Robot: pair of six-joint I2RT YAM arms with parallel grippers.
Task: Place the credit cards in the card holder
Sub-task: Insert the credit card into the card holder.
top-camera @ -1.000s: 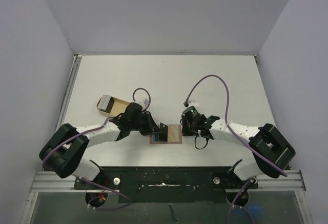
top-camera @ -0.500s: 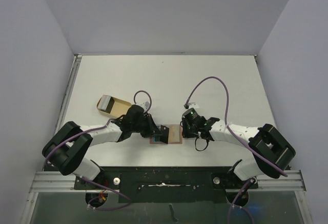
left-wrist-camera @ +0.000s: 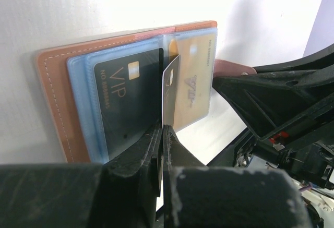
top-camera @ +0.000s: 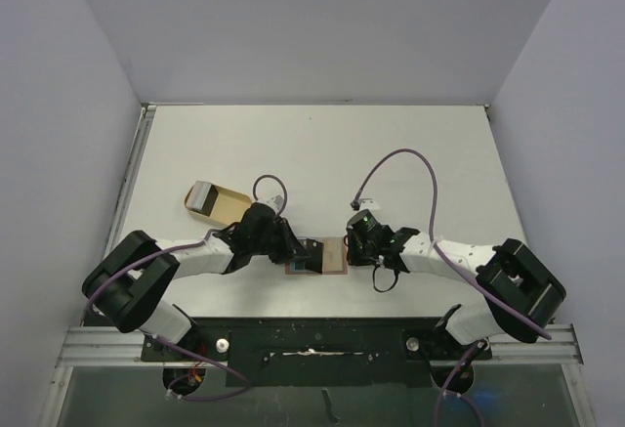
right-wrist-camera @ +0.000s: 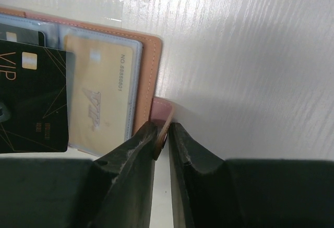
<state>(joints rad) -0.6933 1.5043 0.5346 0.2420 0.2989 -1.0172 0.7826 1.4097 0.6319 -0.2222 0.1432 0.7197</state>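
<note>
The reddish-brown card holder (top-camera: 336, 255) lies open on the table between both grippers. In the left wrist view its leather (left-wrist-camera: 51, 97) frames blue sleeves with a black VIP card (left-wrist-camera: 125, 103) on the left page and a gold card (left-wrist-camera: 194, 76) on the right page. My left gripper (left-wrist-camera: 163, 132) is shut on a black card (left-wrist-camera: 170, 95), held edge-on over the holder's middle fold. My right gripper (right-wrist-camera: 163, 134) is shut on the holder's closing tab (right-wrist-camera: 163, 110) at its right edge (right-wrist-camera: 148, 71). The gold card (right-wrist-camera: 96, 97) and the black card (right-wrist-camera: 34, 103) also show there.
A pale tan case (top-camera: 227, 203) with one rounded end lies at the back left with grey cards (top-camera: 202, 196) on it. The right arm's black body (left-wrist-camera: 282, 97) stands close beside the holder. Purple cables loop above both wrists.
My left gripper has moved a little right and lower, bringing the black card closer over the open holder. The right gripper has stayed on the tab.
</note>
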